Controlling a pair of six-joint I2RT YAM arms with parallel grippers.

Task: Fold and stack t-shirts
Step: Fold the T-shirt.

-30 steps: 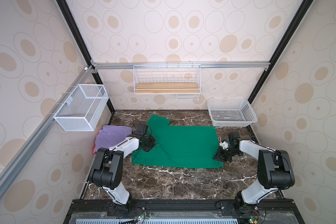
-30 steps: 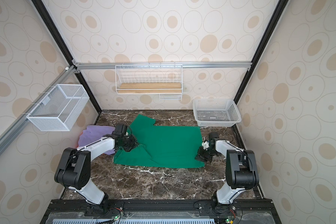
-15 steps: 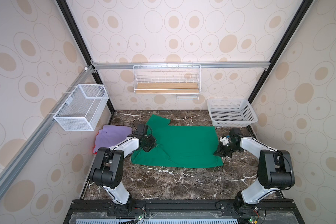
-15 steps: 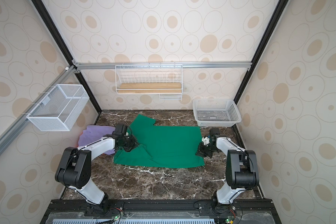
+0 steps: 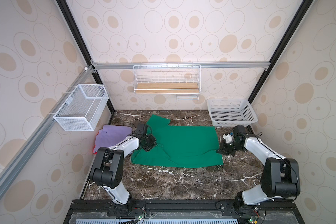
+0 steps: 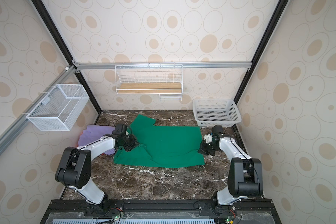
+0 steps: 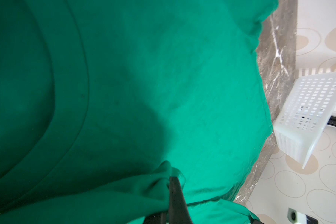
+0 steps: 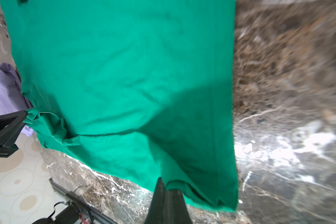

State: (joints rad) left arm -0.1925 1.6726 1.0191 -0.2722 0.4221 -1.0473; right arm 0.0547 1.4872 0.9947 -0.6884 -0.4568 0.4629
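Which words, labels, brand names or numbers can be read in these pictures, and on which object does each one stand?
No text can be read in any view.
The small tag on the wire mesh basket: too small to read.
The green t-shirt, the lavender t-shirt and the white plastic basket: no print or label shows.

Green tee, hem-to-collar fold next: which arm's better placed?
Likely right. The right gripper is shut on the green tee at its hem edge; the left gripper pinches the collar end, beside the purple tee.
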